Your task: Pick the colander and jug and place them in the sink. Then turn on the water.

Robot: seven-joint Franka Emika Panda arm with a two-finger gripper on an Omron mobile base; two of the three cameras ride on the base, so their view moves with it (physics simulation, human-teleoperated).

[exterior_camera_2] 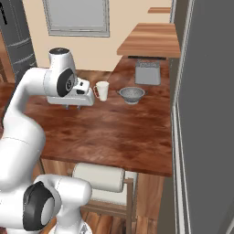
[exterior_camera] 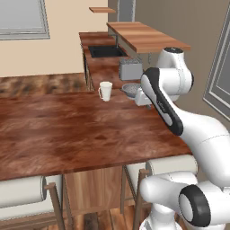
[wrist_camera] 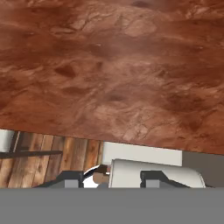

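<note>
Grey toaster (exterior_camera_2: 147, 73) on the wooden counter (exterior_camera_2: 114, 128) (near a window (exterior_camera_2: 77, 16)).

The white jug (exterior_camera_2: 102, 90) stands upright on the bench, loop handle sticking out to one side. The grey metal colander (exterior_camera_2: 132, 94) sits upright close beside it, not touching, holes visible inside. The black sink (exterior_camera: 107, 51) is set into the counter farther back, well apart from both.
</note>
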